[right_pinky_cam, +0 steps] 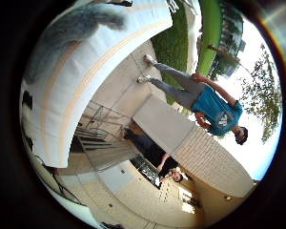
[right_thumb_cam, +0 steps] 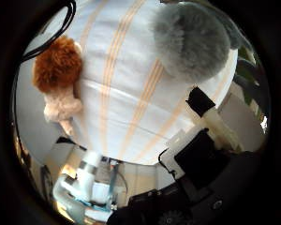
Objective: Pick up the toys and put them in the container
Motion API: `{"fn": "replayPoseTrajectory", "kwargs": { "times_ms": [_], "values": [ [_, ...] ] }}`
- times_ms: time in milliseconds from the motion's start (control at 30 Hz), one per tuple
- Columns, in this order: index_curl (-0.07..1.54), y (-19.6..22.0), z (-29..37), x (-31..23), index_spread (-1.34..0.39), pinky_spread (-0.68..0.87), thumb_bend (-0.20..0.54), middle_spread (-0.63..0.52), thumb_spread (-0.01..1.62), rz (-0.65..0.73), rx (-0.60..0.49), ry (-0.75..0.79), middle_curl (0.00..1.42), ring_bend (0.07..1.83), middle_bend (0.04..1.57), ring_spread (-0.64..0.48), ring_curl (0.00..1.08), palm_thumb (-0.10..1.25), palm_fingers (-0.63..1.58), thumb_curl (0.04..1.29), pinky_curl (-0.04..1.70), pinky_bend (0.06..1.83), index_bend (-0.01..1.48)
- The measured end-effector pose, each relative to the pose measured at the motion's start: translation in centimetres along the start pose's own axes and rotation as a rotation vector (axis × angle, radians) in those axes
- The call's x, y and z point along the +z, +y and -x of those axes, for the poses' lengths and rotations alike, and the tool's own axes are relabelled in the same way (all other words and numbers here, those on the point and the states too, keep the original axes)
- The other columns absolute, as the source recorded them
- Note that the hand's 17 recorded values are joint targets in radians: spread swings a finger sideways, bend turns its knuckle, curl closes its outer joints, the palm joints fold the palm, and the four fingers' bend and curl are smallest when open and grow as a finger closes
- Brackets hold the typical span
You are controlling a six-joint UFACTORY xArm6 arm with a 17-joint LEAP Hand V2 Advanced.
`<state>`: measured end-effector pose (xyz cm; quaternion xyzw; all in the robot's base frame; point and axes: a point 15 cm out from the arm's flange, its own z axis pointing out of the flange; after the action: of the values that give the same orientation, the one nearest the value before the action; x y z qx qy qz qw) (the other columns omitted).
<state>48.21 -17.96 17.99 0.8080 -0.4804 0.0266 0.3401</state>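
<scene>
Fluffy grey toy [right_thumb_cam: 192, 40], rust-maned lion toy [right_thumb_cam: 58, 77] — on striped cloth [right_thumb_cam: 126, 93].

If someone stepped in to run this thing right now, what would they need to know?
Robot hand: a finger reaches toward the table; no toy is seen in its grasp, though I cannot tell whether it is open or shut.
Toys: grey fluffy toy and orange-maned lion toy both lie on the striped white tablecloth.
Container: not in view.
Done: nothing visibly.
Left: pick up both toys and put them in the container.
</scene>
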Motion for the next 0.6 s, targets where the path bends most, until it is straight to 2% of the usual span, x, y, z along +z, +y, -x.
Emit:
{"fn": "replayPoseTrajectory", "kwargs": {
  "times_ms": [133,233,333,367,400,467,500,600],
  "values": [
    [0.33,0.0,0.4,1.2,-0.25,0.35,-0.028,-0.05,1.05,0.019,-0.007,-0.013,0.35,0.28,0.2,0.2,0.31,0.85,0.32,0.4,0.16,0.29,0.27],
    [0.35,0.2,0.5,1.7,-0.25,0.35,-0.027,-0.07,1.05,0.028,-0.007,-0.021,0.36,0.34,0.21,0.21,0.32,0.86,0.48,0.4,0.16,0.27,0.27],
    [0.34,0.9,0.4,1.5,-0.28,0.32,-0.023,-0.11,1.05,0.022,-0.004,-0.03,0.4,0.53,0.32,0.15,0.37,0.87,0.8,0.4,0.14,0.27,0.22],
    [0.32,1.2,0.4,1.4,-0.31,0.31,-0.023,-0.13,1.05,0.021,-0.003,-0.032,0.44,0.6,0.42,0.12,0.39,0.88,0.91,0.4,0.13,0.28,0.16],
    [0.3,1.6,0.3,1.1,-0.35,0.31,-0.024,-0.15,1.05,0.015,0.002,-0.031,0.49,0.75,0.52,0.1,0.46,0.88,0.98,0.41,0.14,0.33,0.11],
    [0.29,2.8,0.2,0.7,-0.37,0.3,-0.023,-0.17,1.05,0.007,0.014,-0.03,0.54,0.86,0.59,0.08,0.51,0.89,1.01,0.41,0.15,0.35,0.09],
    [0.27,3.5,0.3,0.5,-0.42,0.3,-0.022,-0.19,1.05,0.003,0.02,-0.031,0.6,0.97,0.68,0.06,0.57,0.9,0.99,0.41,0.16,0.42,0.09],
    [0.22,5.5,0.0,-1.3,-0.49,0.3,-0.019,-0.22,1.05,-0.035,0.044,-0.033,0.69,1.1,0.8,0.02,0.65,0.92,1.02,0.43,0.2,0.6,0.13]
  ]
}}
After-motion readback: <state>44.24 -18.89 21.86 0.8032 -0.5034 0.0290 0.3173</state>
